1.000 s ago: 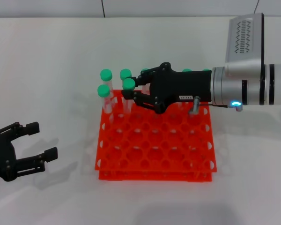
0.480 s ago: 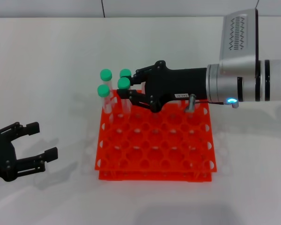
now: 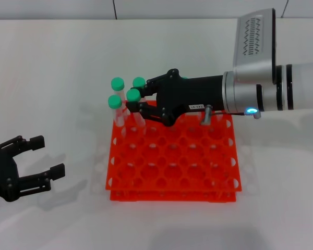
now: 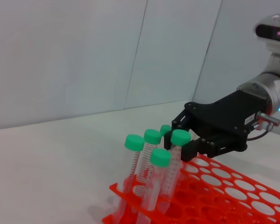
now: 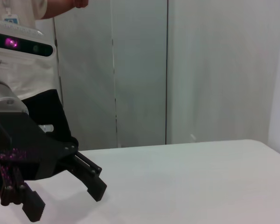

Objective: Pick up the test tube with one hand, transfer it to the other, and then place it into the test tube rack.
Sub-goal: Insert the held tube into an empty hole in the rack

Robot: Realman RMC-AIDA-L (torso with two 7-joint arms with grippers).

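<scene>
Lab: test tube rack, white bench

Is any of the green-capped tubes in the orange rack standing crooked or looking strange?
Yes. The clear plastic test tube with a green cap between the right pincer's fingers leans sideways, unlike the upright neighbouring tubes at the far left corner of the bright orange plastic rack. The left pincer waits open beside the rack.

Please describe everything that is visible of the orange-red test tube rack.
The test tube rack is bright orange-red, looks like plastic, roughly square, with two tiers and a grid of round holes. It lies flat on the white table. Most holes are empty; green-capped test tubes stand in its far left corner. The right gripper reaches over its far edge, closed on one tube. The left gripper waits open, apart from it.
</scene>
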